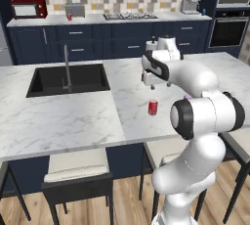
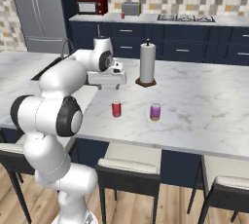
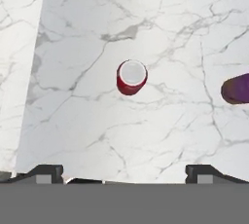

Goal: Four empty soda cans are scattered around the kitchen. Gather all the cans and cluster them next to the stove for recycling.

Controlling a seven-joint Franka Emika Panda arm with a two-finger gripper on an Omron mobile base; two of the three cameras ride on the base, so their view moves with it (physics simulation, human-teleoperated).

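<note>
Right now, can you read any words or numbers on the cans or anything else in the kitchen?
There are no words or numbers that can be read.
Red soda can: plain red side, no label showing.
Purple soda can: plain, no writing.
Small red can on the back counter: too small to tell.
Red microwave: too small and blurred to read.
Wall oven: no readable marks.

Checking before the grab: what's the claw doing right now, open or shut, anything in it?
Claw: open and empty, above the red can on the island counter.
</note>
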